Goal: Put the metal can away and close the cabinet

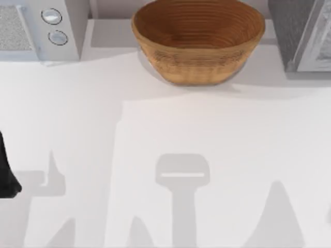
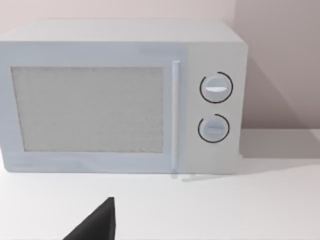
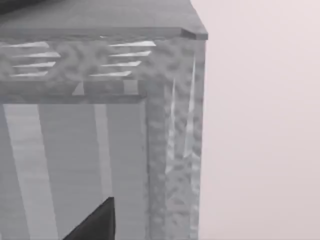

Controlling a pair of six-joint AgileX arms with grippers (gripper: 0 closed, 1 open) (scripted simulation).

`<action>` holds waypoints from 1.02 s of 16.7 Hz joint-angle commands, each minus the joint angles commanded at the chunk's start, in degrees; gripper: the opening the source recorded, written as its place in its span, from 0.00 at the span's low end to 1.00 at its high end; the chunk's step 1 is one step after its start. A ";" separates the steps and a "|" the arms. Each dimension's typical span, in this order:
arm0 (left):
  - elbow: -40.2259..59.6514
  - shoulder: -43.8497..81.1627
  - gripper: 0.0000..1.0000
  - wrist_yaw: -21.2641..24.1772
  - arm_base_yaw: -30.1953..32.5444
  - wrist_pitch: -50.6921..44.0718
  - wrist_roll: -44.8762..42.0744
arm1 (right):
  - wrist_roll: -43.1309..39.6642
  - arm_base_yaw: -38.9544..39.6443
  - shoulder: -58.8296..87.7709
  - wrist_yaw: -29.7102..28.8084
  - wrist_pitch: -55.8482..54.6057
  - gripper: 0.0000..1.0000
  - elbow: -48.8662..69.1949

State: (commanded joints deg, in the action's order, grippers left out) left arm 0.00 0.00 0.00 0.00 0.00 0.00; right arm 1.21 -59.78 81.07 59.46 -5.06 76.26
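Top view gives you the wicker bowl (image 1: 198, 41), microwave (image 1: 41, 28) and grey cabinet (image 1: 302, 33) — I can't place the metal can. Left arm (image 1: 8, 173) sits at the left edge, jaw state unreadable — find the can first.

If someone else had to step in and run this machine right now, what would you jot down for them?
Left gripper: faces the microwave at the table's left rear.
Right gripper: close up against the grey cabinet at the right rear.
Wicker bowl: at the back, between the two.
Done and left: I cannot tell where the metal can is or whether the cabinet door is closed. Check both before moving on.
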 joint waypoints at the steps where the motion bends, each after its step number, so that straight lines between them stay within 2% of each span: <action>1: 0.00 0.00 1.00 0.00 0.00 0.00 0.00 | 0.00 0.00 -0.68 0.00 4.59 1.00 3.92; 5: 0.00 0.00 1.00 0.00 0.00 0.00 0.00 | 0.03 0.06 -3.02 -0.12 19.73 1.00 16.84; 8: 0.00 0.00 1.00 0.00 0.00 0.00 0.00 | 0.05 0.13 -4.10 -0.25 26.13 1.00 22.41; 15: 0.00 0.00 1.00 0.00 0.00 0.00 0.00 | 0.06 0.27 -4.19 -0.27 27.24 1.00 23.58; 17: 0.00 0.00 1.00 0.00 0.00 0.00 0.00 | 0.04 1.97 -4.10 -1.99 27.28 1.00 23.75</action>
State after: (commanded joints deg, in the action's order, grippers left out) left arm 0.00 0.00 0.00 0.00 0.00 0.00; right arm 1.25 -57.81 76.97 57.47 22.22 100.01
